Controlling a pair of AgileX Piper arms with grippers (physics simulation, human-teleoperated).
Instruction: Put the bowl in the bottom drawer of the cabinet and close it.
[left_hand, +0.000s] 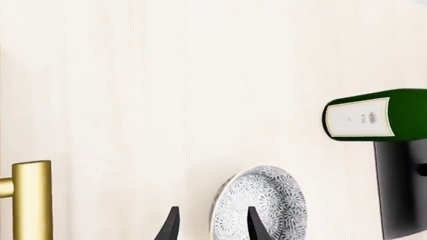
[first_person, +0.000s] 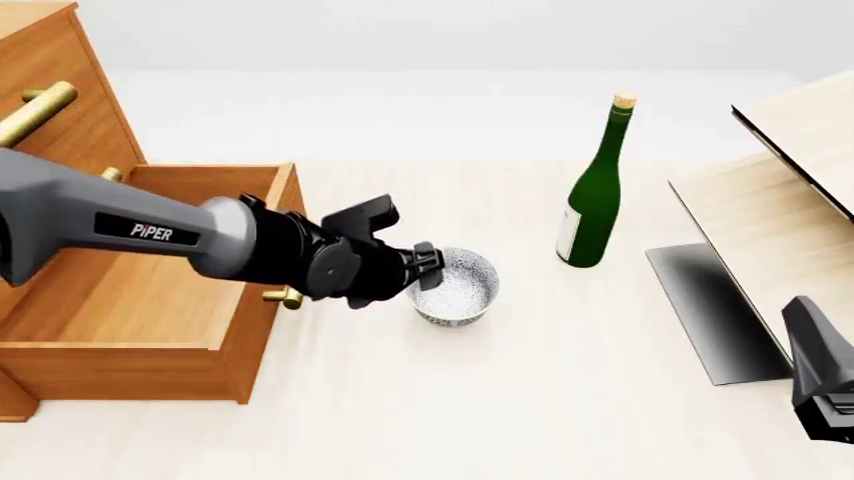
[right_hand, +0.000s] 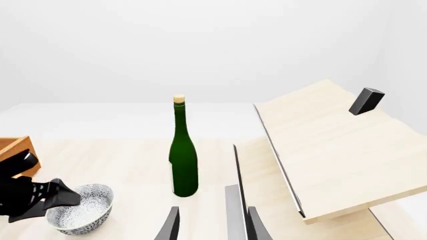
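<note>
The left gripper (first_person: 424, 268) has its fingers open on each side of the near rim of the bowl (first_person: 458, 290), which sits on the table (first_person: 534, 400) just beside the open bottom drawer (first_person: 127, 290), far from the right gripper (right_hand: 209, 225), also open.

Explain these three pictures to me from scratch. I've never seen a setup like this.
These are simulator renders of two robot arms at a pale table. The front view looks down from behind the arms; each of the other two comes from a camera just behind one arm's pincer.

On the table stand a wooden cabinet with its bottom drawer pulled open, a speckled bowl, a green bottle and a slanted pale wood structure.

The left pincer is at the bowl's rim, one finger inside and one outside; whether it grips yet is unclear. The right pincer is open and holds nothing.
</note>
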